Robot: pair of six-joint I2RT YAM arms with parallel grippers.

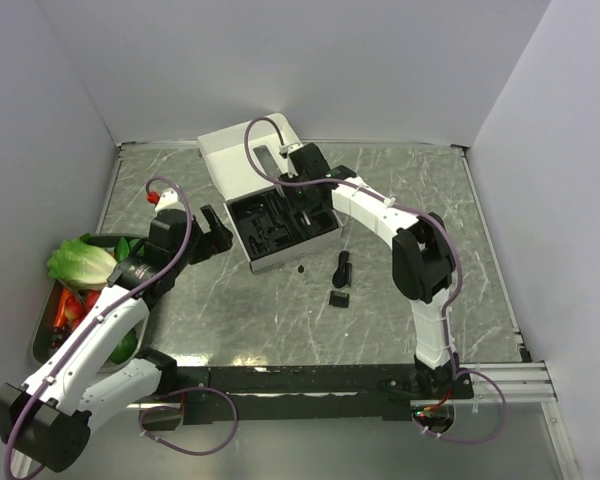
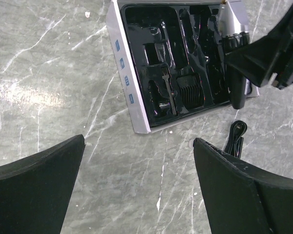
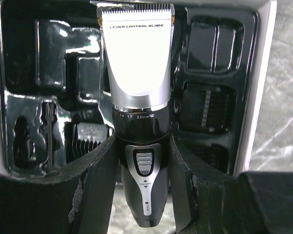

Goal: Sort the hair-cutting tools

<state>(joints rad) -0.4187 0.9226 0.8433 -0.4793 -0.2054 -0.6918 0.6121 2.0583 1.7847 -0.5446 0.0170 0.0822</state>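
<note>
Up close, right hand (image 3: 141,165) grips clipper (image 3: 136,63), obscured overhead; left hand (image 2: 139,141) wide.

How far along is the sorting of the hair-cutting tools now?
Done: a comb attachment and a brush lie in the box insert. In hand: the right hand grips the clipper above that insert. Left: the cord and a small black piece lie on the table; the left hand is open, empty.

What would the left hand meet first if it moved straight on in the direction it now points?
Most likely the white box, at its near side wall, ahead of the open left hand; only table surface lies between. Depth is unclear: it might touch the table first.
</note>
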